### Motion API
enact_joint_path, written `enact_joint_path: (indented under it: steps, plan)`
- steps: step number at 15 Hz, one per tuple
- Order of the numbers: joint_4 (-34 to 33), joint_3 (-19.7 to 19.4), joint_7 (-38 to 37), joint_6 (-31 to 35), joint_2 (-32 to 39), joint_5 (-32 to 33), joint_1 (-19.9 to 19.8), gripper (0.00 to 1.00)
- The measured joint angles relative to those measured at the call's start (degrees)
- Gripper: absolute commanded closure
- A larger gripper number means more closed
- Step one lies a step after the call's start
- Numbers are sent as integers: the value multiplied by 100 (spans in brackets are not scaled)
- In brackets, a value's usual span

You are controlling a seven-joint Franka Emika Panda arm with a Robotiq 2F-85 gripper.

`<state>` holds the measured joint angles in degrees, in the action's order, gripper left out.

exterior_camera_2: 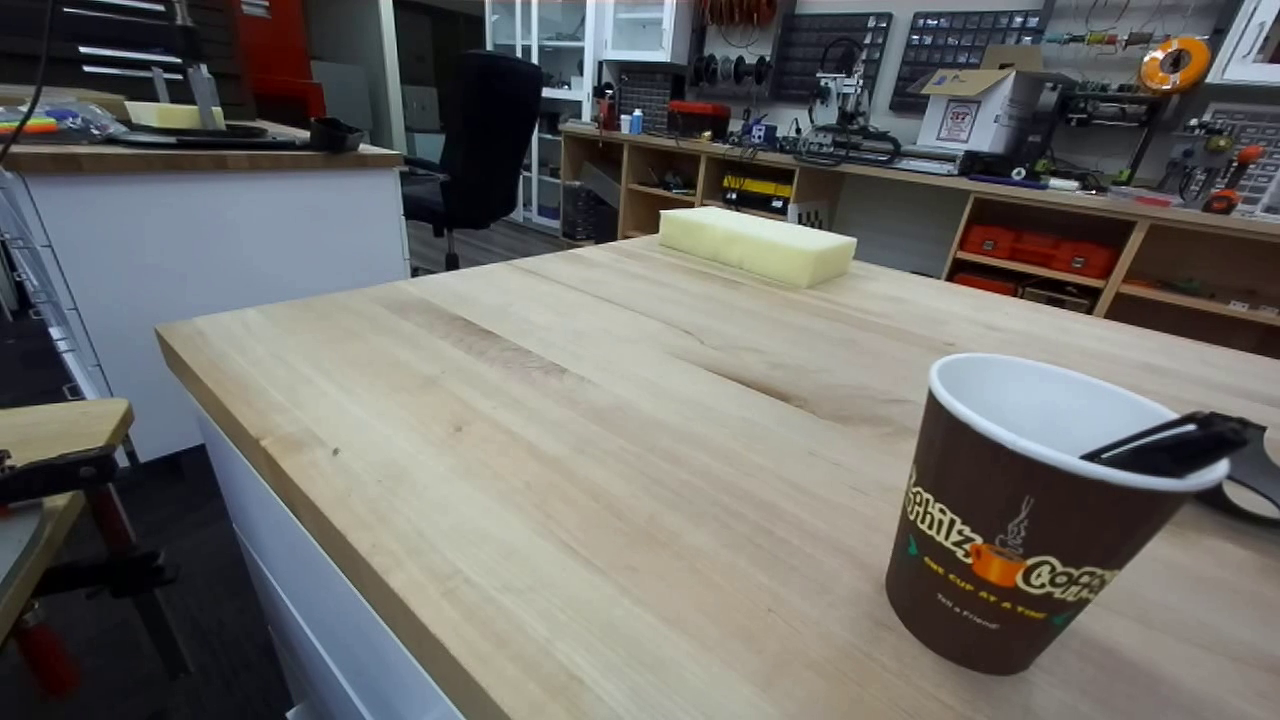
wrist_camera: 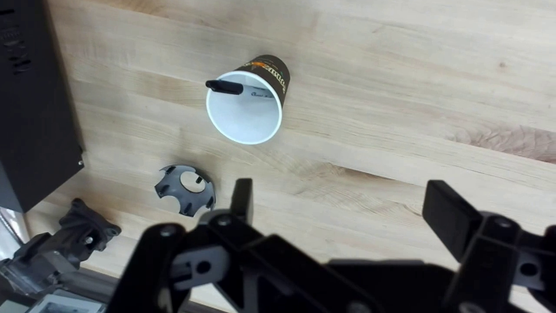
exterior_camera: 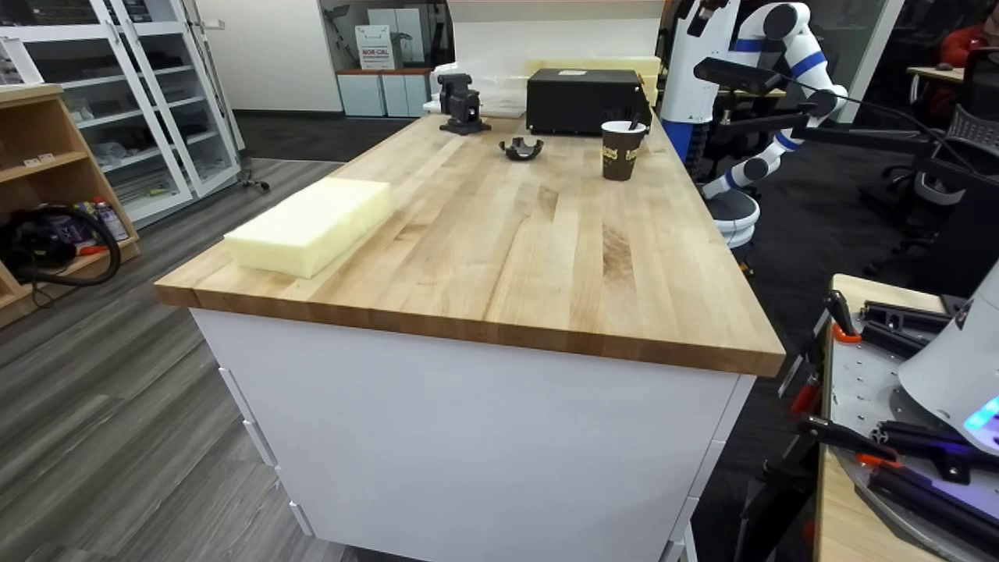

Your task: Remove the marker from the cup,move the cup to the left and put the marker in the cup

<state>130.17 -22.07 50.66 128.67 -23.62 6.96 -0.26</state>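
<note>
Grained wood (exterior_camera_2: 560, 480) bears a paper cup (exterior_camera_2: 1000, 530), marker (wrist_camera: 236, 88) protruding

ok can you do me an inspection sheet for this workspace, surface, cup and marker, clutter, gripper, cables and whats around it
Surface: wooden tabletop, darker grain patches visible.
Cup: upright on the tabletop.
Marker: leaning inside the cup, black end past the rim; not yet removed.
Clutter: pale yellow foam block, black box, dark round part with cut-outs and black mount, all on the tabletop.
Gripper: open, nothing held.
Cables: what looks like a thin dark cord at the top corner of an exterior view.
Surroundings: white-and-blue robot beyond the tabletop's edge, black office chair, glass-fronted cabinet.
</note>
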Motion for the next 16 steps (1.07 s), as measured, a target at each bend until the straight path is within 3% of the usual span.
enact_joint_path:
  steps: [10, 16]
  plan:
    - [-289, 5, 195, -216, 907, -300, -498, 0]
    - [-289, 115, 200, -213, 962, -311, -595, 0]
